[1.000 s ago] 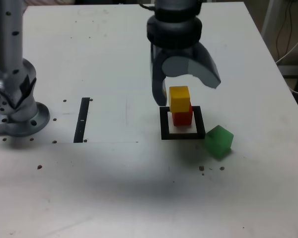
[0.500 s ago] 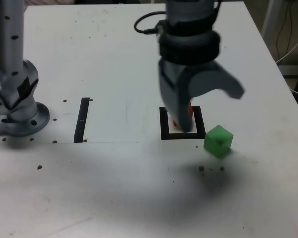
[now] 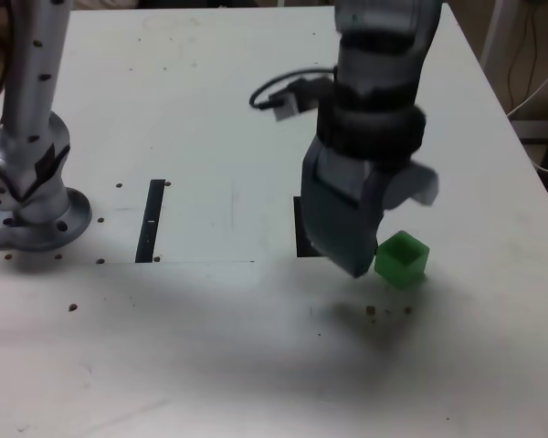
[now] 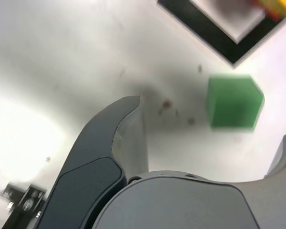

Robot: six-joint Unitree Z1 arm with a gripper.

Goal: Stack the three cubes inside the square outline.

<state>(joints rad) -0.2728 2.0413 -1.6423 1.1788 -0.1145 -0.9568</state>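
While its fingers stand wide apart, the gripper (image 3: 384, 239) hangs beside the green cube (image 3: 402, 259), hiding the square outline (image 4: 214, 33).

One arm reaches in from the top of the exterior view, wrist angled downward over the table, a cable looping off its side. Its gripper (image 3: 384, 233) hangs low with both grey jaws spread wide, nothing between them; the wrist view shows one curved jaw in the foreground.
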